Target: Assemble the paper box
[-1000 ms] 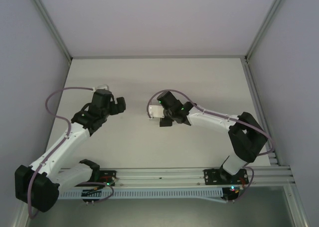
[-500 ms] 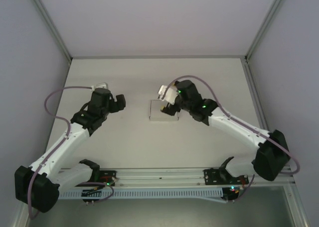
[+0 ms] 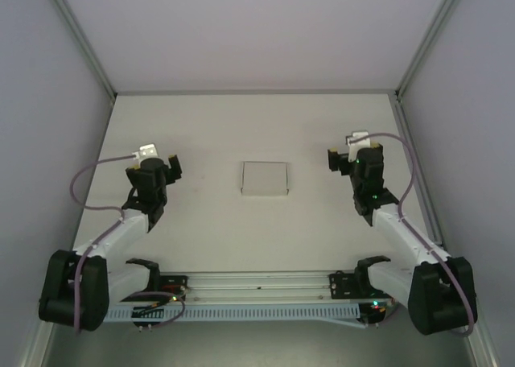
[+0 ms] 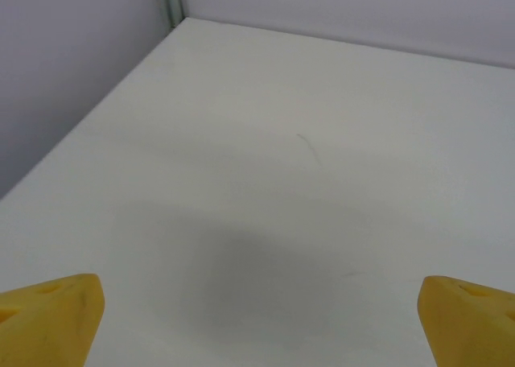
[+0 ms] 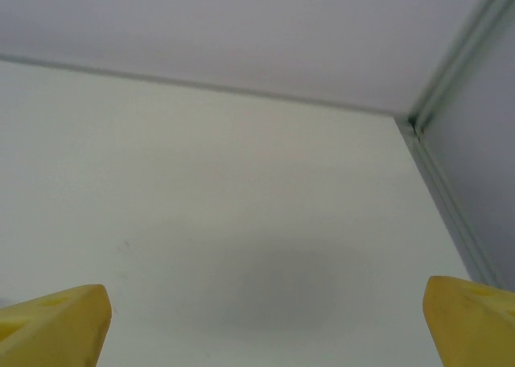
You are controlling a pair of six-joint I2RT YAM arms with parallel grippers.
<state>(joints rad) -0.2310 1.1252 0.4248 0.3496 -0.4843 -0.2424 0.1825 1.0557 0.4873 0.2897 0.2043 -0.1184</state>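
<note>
White paper box (image 3: 265, 179) far from table edges (image 3: 257, 94)

The bottom edge of the left wrist view cuts off both yellow fingers (image 4: 48, 312) of the left claw (image 4: 257, 331), leaving their tips wide apart at the lower corners. The right claw (image 5: 264, 331) is cropped the same way, and we see its fingers (image 5: 55, 320) as tips alone. From above, the paper box (image 3: 265, 178) at the middle of the surface (image 3: 201, 125) is too small for us to tell creases or flaps. We cannot tell whether a faint mark (image 4: 310, 148) is a scratch or a thread.
</note>
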